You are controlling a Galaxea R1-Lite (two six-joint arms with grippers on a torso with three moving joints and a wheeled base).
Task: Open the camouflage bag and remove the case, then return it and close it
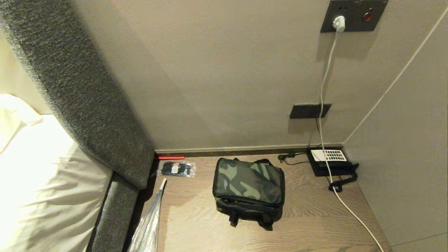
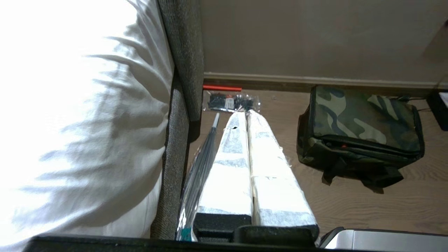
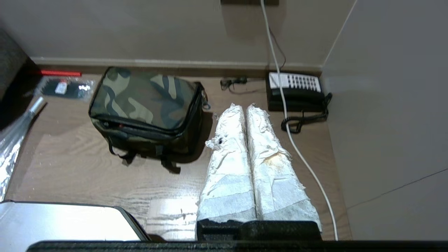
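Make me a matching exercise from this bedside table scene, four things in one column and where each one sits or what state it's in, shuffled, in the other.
Things:
1. camouflage bag
2. telephone
3. packet of black ties
4. white cable

Places or states:
A. in the far right corner of the table, against the wall
B. plugged into the upper wall socket, trailing down across the table
C. zipped shut, in the middle of the table
D. by the grey headboard, beside a red strip at the wall

Pairs: 1-C, 2-A, 3-D, 4-B
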